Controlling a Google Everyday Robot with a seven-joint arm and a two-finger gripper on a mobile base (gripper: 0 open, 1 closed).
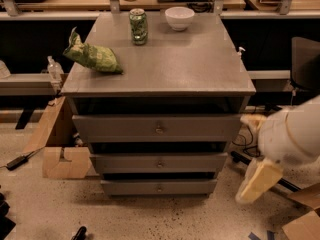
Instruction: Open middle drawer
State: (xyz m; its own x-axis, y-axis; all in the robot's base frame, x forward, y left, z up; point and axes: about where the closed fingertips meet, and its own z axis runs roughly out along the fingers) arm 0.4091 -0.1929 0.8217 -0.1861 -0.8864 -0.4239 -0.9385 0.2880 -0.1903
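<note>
The grey cabinet [160,69] stands in the middle of the camera view with three drawers, all closed. The middle drawer [125,163] is the second one down, with a small brass knob [160,163] at its centre. The taller top drawer [115,129] is above it and the narrow bottom drawer [130,187] below. My white arm [292,136] comes in from the right. Its pale gripper [256,181] hangs low to the right of the cabinet, at about bottom-drawer height, apart from the drawers and touching nothing.
On the cabinet top lie a green chip bag [92,56], a green can [138,26] and a white bowl [179,18]. A cardboard box [60,144] stands left of the cabinet. A black chair [305,66] and cables are on the right, and more cardboard [302,226] at bottom right.
</note>
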